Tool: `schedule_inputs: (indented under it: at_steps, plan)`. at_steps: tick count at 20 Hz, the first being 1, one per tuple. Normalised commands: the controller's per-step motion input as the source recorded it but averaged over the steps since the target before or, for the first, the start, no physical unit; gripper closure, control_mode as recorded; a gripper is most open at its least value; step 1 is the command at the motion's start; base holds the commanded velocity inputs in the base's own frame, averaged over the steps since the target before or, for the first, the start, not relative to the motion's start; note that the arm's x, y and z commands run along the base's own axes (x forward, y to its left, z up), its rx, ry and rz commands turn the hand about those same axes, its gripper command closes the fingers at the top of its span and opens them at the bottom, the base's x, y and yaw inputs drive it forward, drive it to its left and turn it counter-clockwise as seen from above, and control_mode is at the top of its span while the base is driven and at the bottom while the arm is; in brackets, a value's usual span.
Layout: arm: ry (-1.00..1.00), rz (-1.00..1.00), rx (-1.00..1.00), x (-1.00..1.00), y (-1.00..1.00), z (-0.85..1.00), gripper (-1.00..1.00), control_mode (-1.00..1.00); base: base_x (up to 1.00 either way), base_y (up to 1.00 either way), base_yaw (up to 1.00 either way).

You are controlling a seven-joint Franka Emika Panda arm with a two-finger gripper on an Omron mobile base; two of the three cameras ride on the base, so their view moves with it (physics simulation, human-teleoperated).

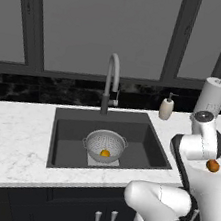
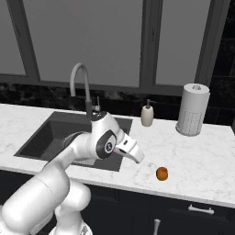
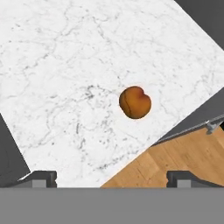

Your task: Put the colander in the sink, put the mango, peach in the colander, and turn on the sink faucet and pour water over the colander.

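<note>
The silver colander (image 1: 96, 139) sits on the floor of the dark sink (image 1: 74, 127), and the yellow-orange mango (image 1: 105, 153) lies inside it. The orange-red peach (image 2: 161, 173) rests on the white marble counter to the right of the sink, near the front edge. My gripper (image 3: 113, 178) hovers above the counter between sink and peach, open with nothing between its fingers; in the hand view the peach (image 3: 135, 102) lies ahead of the fingertips (image 3: 43, 177). The grey gooseneck sink faucet (image 1: 111, 77) stands behind the sink. No water runs from its spout.
A beige soap dispenser (image 2: 147, 114) and a paper towel roll (image 2: 192, 110) stand at the back of the counter, right of the sink. The counter's front edge runs close to the peach, with wooden floor (image 3: 175, 162) and a cabinet handle (image 3: 212, 127) below.
</note>
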Motion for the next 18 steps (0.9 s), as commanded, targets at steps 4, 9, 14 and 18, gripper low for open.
schedule_inputs:
  at_steps: [4,9,14,18]
  plan:
    - [0.03,0.0,0.0,-0.06,-0.75,0.09,-1.0,-1.0,0.0,0.0,0.0]
    - [0.0,0.0,0.0,-0.19,-0.48,-0.04,-1.0,-1.0,0.0,0.0,0.0]
    - [0.0,0.0,0.0,0.0,-0.35,-0.05,-1.0,-1.0,0.0,0.0,0.0]
    - [0.0,0.04,0.03,0.0,-0.22,-0.09,-1.0,-1.0,0.0,0.0,0.0]
